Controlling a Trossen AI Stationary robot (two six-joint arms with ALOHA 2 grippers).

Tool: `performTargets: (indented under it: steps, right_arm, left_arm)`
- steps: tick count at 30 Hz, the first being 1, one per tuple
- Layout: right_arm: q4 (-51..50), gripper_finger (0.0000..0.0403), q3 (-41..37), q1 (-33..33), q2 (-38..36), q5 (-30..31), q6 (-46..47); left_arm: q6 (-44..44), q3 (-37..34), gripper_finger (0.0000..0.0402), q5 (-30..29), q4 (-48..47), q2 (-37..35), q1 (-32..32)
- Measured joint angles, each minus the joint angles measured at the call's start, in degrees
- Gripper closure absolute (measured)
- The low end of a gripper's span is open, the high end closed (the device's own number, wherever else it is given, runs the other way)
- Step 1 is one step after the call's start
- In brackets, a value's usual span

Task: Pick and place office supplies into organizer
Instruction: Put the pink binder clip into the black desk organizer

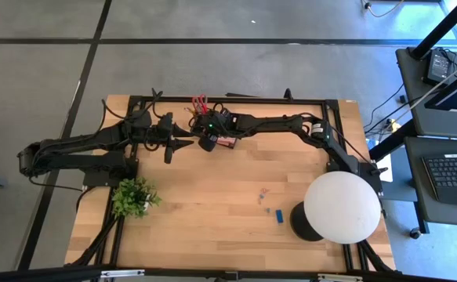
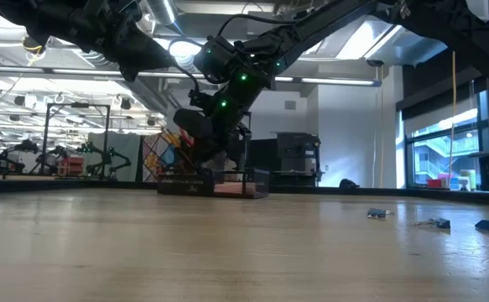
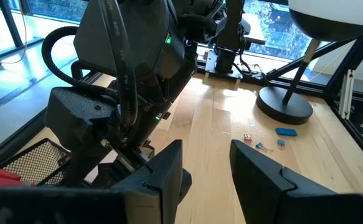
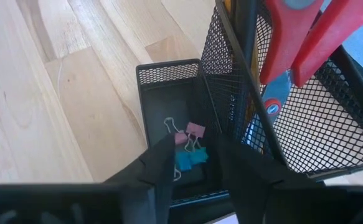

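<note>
We've got the right claw (image 4: 190, 163) parked directly over the organizer (image 1: 222, 139), which sits near the middle of the counter's far edge. It hangs above the low tray compartment, fingers parted a little with nothing between them. A pink clip (image 4: 195, 130) and a blue clip (image 4: 190, 157) lie on the tray floor right under the gap, so we read this as a drop just made: the claw is low and centred so small parts land inside the mesh walls instead of bouncing out.

The scissors (image 4: 306, 34) stand handles-up in the tall cup next to the tray; long items go upright there, small stuff goes in the shallow part.

The left claw (image 3: 206, 171) waits just beside the organizer on its left-arm side, above bare counter (image 1: 212, 204), fingers apart and empty. Likely staying close without crowding the right arm.

Still loose: a small blue block (image 1: 279, 215) and a few tiny clips (image 1: 263, 193) on the counter toward the near right corner, close to the lamp (image 1: 342, 205) base. They're on the right arm's side, so we'd expect that arm to fetch them. A potted plant (image 1: 132, 196) sits near the left edge, not part of the job.

Risk: clips are tiny and flat, so the pinch needs to be close to the wood.
</note>
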Motion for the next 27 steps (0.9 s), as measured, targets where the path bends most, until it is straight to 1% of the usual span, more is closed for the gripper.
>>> performTargets:
  steps: [5, 10, 12, 15, 17, 19, 21, 24, 27]
  right_arm:
    - [0.00, 0.0246, 0.00, 0.00, 0.00, 0.00, -0.04]
    - [-0.06, 0.0240, 0.00, 0.00, -0.05, -0.17, -0.15]
    - [-1.61, 0.0240, 0.00, 0.16, -0.75, -2.69, -1.42]
    - [-6.29, 0.0240, 0.03, 0.84, -3.45, -8.55, -2.80]
    - [-12.01, 0.0240, 0.13, 1.65, -5.61, -12.48, -1.94]
    - [-19.29, 0.0240, 0.15, 2.56, -7.70, -15.10, -1.67]
    - [-26.85, 0.0240, 0.13, 3.84, -9.57, -15.63, -2.41]
    - [-38.62, 0.0240, 0.13, 6.48, -11.73, -15.51, -6.32]
    - [-49.10, 0.0240, 0.08, 10.13, -11.82, -15.70, -10.76]
  left_arm:
    - [-0.01, 0.00, 0.0274, 0.00, 0.02, 0.00, 0.00]
    - [-0.02, 0.00, 0.0274, 0.02, 0.02, 0.00, 0.00]
    - [-0.02, 0.00, 0.0274, 0.00, 0.00, 0.00, 0.00]
    - [-0.02, 0.00, 0.0274, 0.00, 0.00, 0.00, 0.00]
    - [-0.03, 0.00, 0.0274, 0.02, -0.03, 0.00, 0.00]
    - [-0.04, 0.00, 0.0274, 0.02, -0.02, 0.00, 0.00]
    - [-0.02, 0.00, 0.0274, 0.00, -0.02, 0.00, 0.00]
    - [-0.03, 0.00, 0.0274, 0.02, -0.03, 0.00, 0.00]
    - [-0.04, 0.00, 0.0274, 0.02, -0.04, 0.00, 0.00]
